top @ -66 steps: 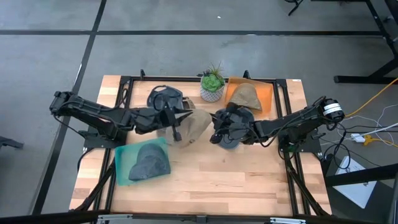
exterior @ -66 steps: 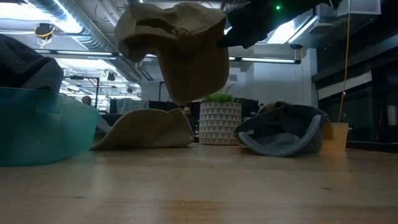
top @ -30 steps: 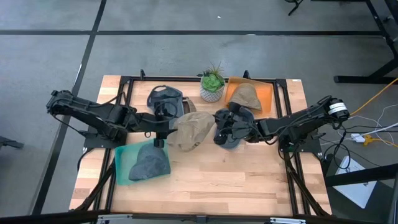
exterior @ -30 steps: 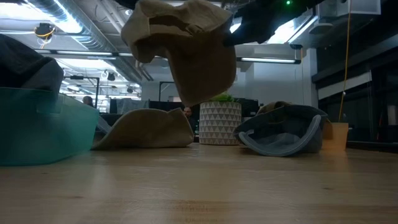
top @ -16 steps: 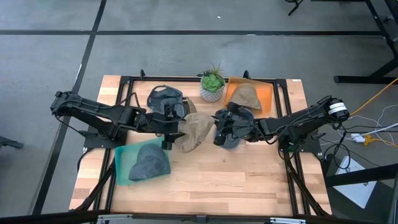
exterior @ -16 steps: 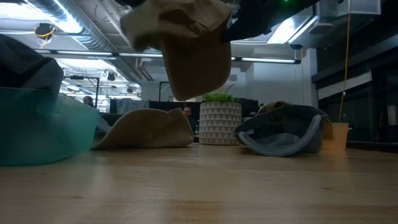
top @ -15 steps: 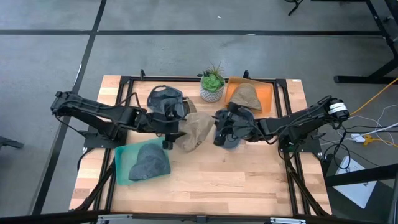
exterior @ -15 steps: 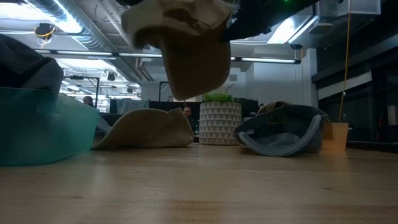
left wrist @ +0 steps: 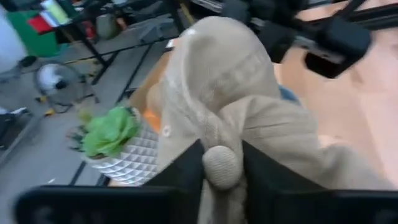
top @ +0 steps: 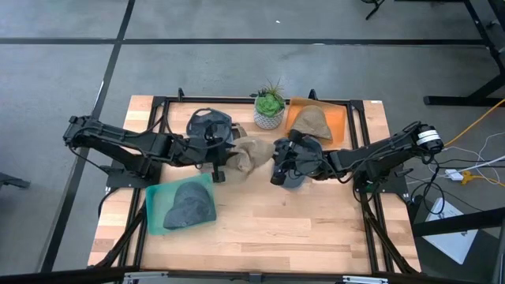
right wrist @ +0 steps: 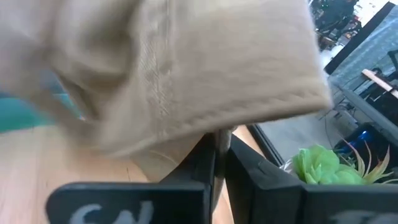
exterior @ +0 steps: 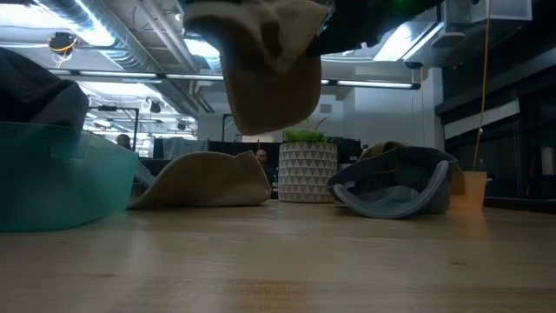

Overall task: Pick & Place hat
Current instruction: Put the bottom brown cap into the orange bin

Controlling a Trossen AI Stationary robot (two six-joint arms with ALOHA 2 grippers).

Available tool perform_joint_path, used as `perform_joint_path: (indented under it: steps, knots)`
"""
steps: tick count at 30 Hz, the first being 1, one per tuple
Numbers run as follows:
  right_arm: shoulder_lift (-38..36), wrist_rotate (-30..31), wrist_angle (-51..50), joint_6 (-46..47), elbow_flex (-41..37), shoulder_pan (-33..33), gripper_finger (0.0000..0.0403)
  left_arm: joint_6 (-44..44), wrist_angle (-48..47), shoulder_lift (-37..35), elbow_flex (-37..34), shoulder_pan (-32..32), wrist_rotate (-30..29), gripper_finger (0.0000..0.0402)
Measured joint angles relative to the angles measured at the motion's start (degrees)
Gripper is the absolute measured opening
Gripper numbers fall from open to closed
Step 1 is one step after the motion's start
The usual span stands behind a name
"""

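A tan hat hangs in the air between both grippers, bunched up; in the low view the tan hat is well above the table. My left gripper is on its left side, and in its wrist view that gripper is shut on the crown. My right gripper is on the hat's right side, shut on the brim. My left gripper pinches the crown's top button and the cloth around it between its two fingers, coming level from the table's left. My right gripper pinches the brim's edge between its shut fingers, coming level from the table's right. The hat is lifted clear.
A teal bin at the near left holds a dark grey hat. An orange tray holds a tan hat. A potted plant, two dark hats, and another tan hat stand around.
My left gripper has come down a little, still holding the tan hat. The hat, spread wide a second ago, has bunched up narrower between the two grippers while staying in the air. The right gripper has kept its place.
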Motion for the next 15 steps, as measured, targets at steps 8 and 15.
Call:
perform_joint_path:
  steps: [8, 15]
  knots:
    - [0.0, -0.4, -0.35, 5.65, 0.02, 0.16, 0.0033, 2.48, 2.0, -0.23, 0.0, 0.0, -9.36, 0.0027]
    - [0.0, -2.17, -1.73, 10.65, 0.02, 0.16, 0.0051, 6.54, 5.2, -0.83, 0.0, -1.31, -17.88, 0.002]
